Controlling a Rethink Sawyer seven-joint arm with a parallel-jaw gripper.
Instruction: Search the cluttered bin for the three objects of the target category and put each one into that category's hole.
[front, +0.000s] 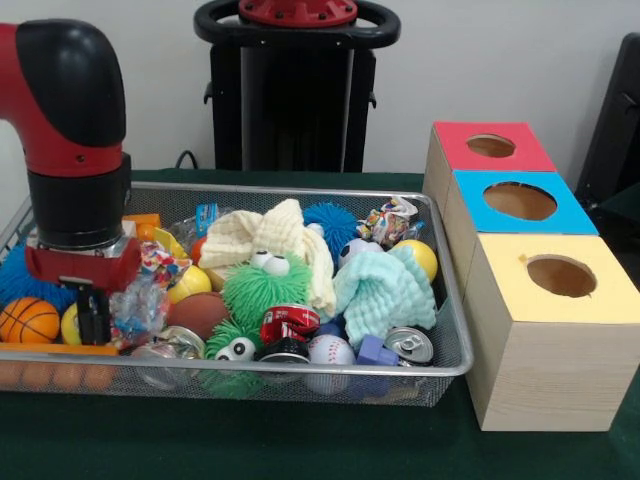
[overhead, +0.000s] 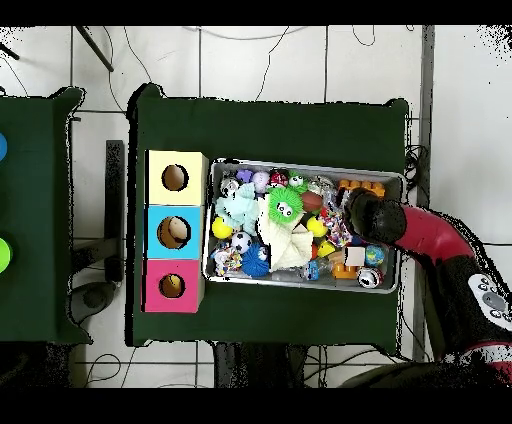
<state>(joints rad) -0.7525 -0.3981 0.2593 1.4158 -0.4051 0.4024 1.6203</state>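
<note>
Wire mesh bin (front: 450, 362) sits on a green worktop (front: 300, 445), packed with clutter. Red and black arm comes down at the left end of the bin in the front view; the pincer (front: 92, 318) hangs low among the objects there, beside a crinkly wrapped candy bag (front: 140, 300) and just right of an orange mini basketball (front: 27, 320). The pincer is clenched. Middle of the bin: a green fuzzy toy with googly eyes (front: 265, 285), a cream knitted cloth (front: 270, 235) behind it, a mint knitted cloth (front: 385, 290) to its right. A crushed red can (front: 289, 322) lies in front of the green toy, a baseball (front: 330, 352) beside it, and a silver can top (front: 409, 345) near the front rim. A blue spiky ball (front: 332, 220) sits behind the cloths, a yellow ball (front: 418, 256) at the right end. Three wooden boxes stand in a row just right of the bin, each with a round hole on top: red box (front: 490, 148) farthest, blue box (front: 520, 202) in the middle, yellow box (front: 560, 278) nearest. Overhead view shows the same row along one short side of the bin (overhead: 305, 284), with the arm (overhead: 420, 228) over the opposite end.
</note>
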